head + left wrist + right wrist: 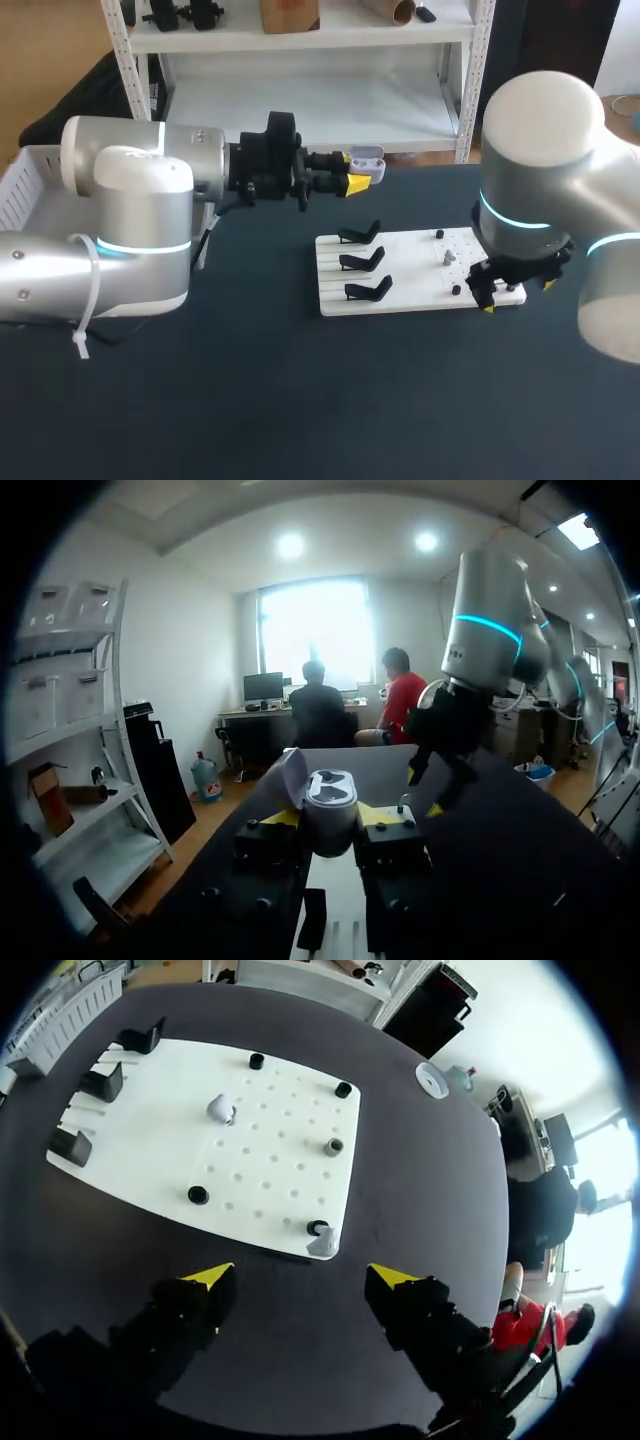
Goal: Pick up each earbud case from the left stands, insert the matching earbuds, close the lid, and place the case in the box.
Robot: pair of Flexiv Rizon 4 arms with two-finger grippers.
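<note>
My left gripper [356, 172] is shut on an open white earbud case [368, 156], held above the table's far side beyond the white board [410, 255]. In the left wrist view the case [330, 798] stands between the fingers with its lid [292, 776] tipped back and both wells empty. My right gripper [300, 1276] hangs open over the board's near right corner, just short of a white earbud [322, 1244] at the board's edge. A second earbud [220, 1110] lies mid-board. Three black stands [364, 260] on the board's left are bare.
Small black pegs [198, 1195] dot the right half of the board. A white basket [20, 190] sits at the table's far left, partly hidden by my left arm. Dark tabletop [330, 400] spreads in front of the board.
</note>
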